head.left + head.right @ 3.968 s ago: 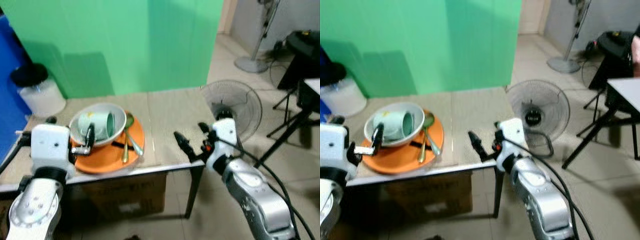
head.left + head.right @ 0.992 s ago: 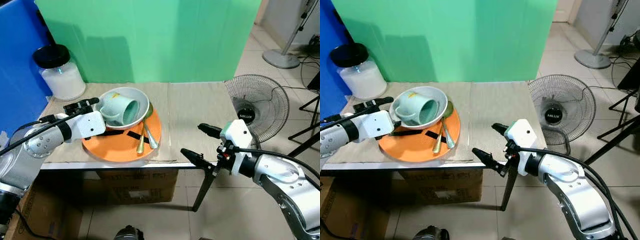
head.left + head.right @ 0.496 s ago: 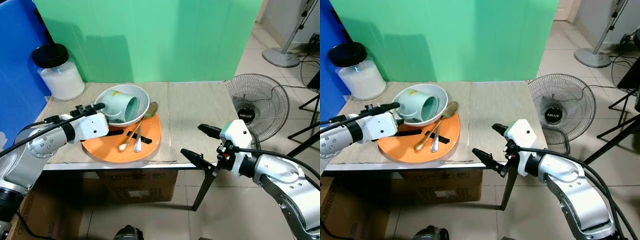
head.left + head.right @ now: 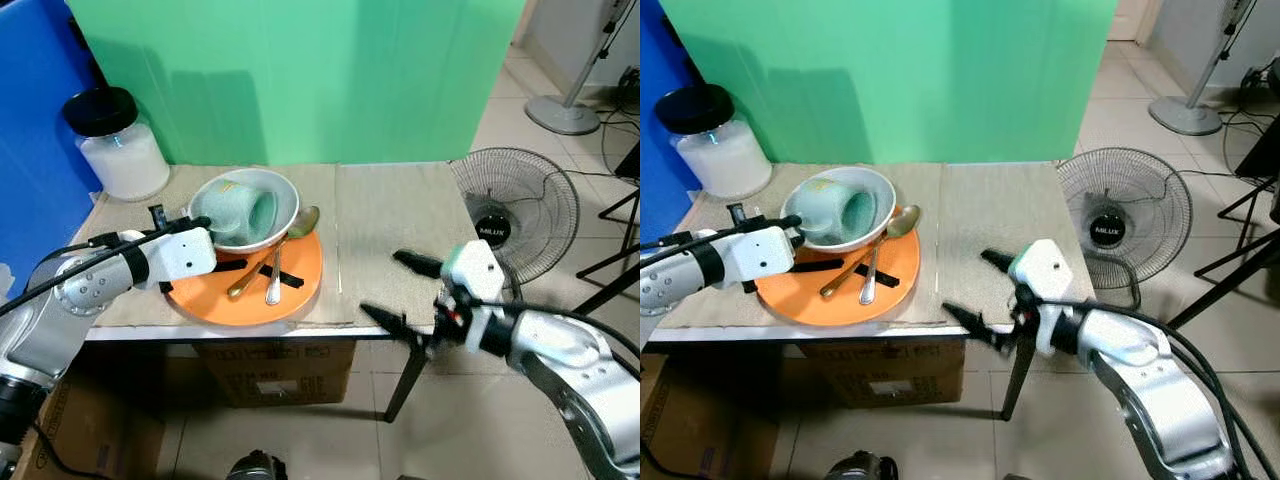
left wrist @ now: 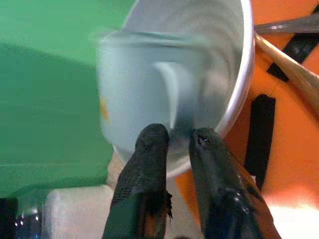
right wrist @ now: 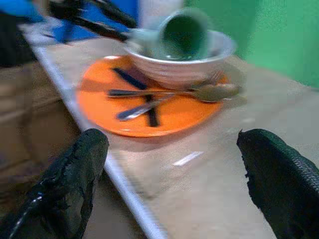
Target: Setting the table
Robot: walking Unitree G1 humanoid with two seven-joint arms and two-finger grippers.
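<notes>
Left hand [image 5: 172, 144]: fingers nearly together, pinching the pale green mug near its base, at the white bowl's left rim (whether the grip is firm cannot be judged from the blurred wrist view). Right hand [image 4: 398, 288]: fingers spread wide apart, holding nothing, poised over the front edge of the tabletop [image 4: 390, 215], well apart from the dishes.

Task items, all stacked on the tabletop's left half: orange plate [image 4: 305, 285]; white bowl seated on the plate's far side; pale green mug [image 4: 235, 212] lying tipped on its side within the bowl, mouth toward the robot's right; gold spoon [image 4: 290, 228] and silver spoon [image 4: 272, 285] lying loose across the plate, the gold one's head touching the bowl; black strips [image 4: 285, 276] on the plate surface.

Other items: lidded jar [image 4: 115, 145] at the tabletop's far-left corner; floor fan [image 4: 515, 215] just beside the tabletop's right end.

Risks, as judged: a rim-only pinch may let the bowl tilt when lifted, and the loose mug would roll out; the bowl could drag the gold spoon off the plate; the plate sits near the front edge and could be nudged over it.

Markings: a small label on the fan hub, reading MILUX; a yellow mark on the mug, illegible.
</notes>
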